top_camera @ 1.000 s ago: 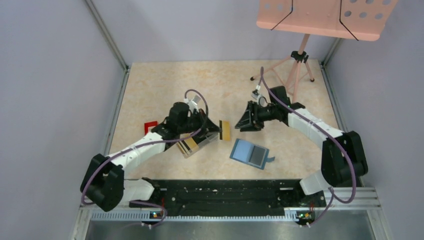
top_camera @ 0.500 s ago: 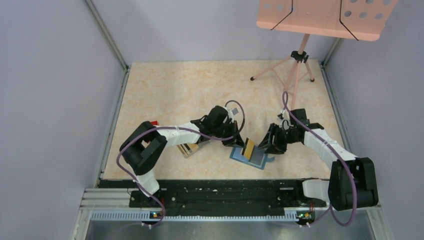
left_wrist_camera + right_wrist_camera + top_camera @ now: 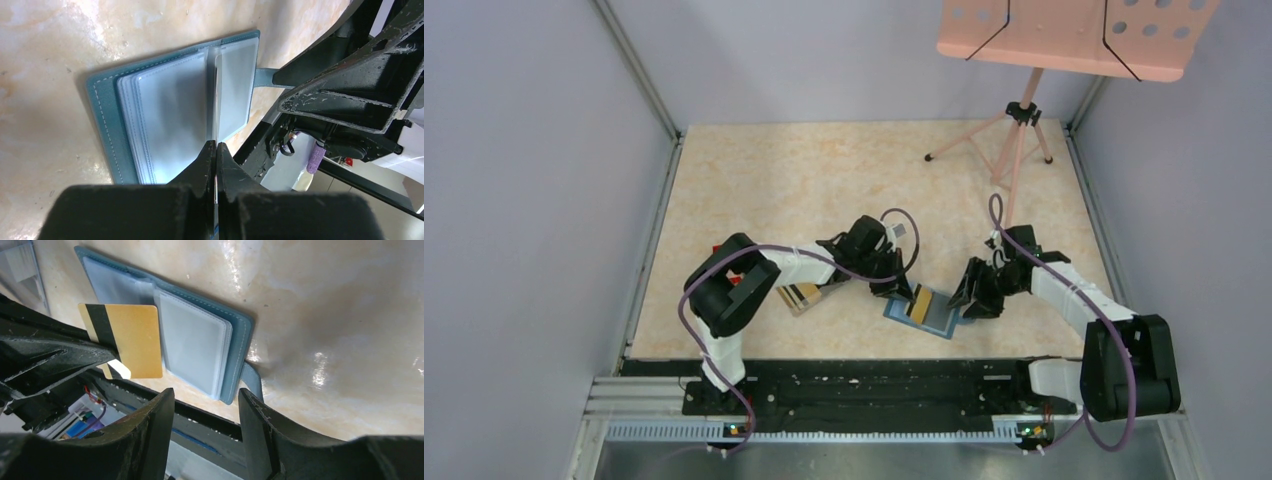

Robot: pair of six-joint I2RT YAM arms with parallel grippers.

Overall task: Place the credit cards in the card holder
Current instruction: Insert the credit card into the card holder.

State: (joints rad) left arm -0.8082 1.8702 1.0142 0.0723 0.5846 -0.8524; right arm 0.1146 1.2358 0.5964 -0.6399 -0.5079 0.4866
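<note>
Card holder (image 3: 934, 316) is reached by the gold card (image 3: 131, 340), lowered further while pinched in the left jaws; right jaws are kept parted beside its strap.

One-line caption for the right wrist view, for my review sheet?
Left tool holds a gold card upright at the open card holder; right tool open, empty, nearby.

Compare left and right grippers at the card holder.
The left gripper is shut on the gold card; the right gripper is open, holding nothing. The left gripper is above the pockets of the card holder; the right gripper by its strap edge. Both hover near the open holder.
</note>
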